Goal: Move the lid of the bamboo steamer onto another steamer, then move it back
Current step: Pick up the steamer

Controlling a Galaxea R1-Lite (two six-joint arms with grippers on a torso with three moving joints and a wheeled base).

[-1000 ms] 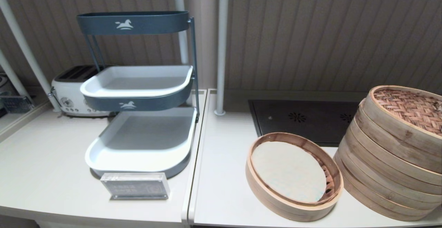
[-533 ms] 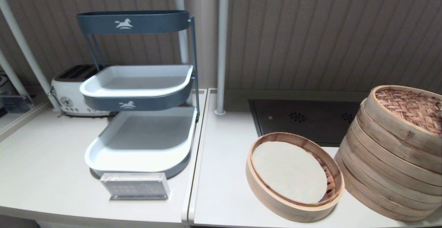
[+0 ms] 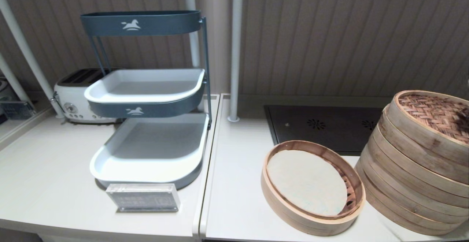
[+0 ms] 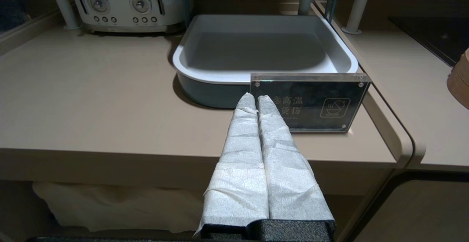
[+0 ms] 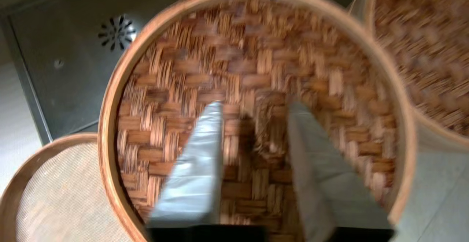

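Reddish-brown herringbone-woven bamboo lid (image 5: 256, 70) sits atop the tall stack of pale bamboo steamer rings (image 3: 410, 183) at the counter's right; the right gripper (image 5: 254, 106) hovers over its middle, fingers parted either side of the small centre loop, gripping nothing; beside the stack lies a low single-ring steamer (image 3: 311, 183); the left gripper (image 4: 255, 97), fingers pressed together and empty, waits before the counter edge.

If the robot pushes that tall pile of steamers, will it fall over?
Maybe. The stack stands upright, but its rings only rest on each other, so a shove could slide them apart. The lid on top sits tilted and might slip. The bamboo looks stiff, not floppy.
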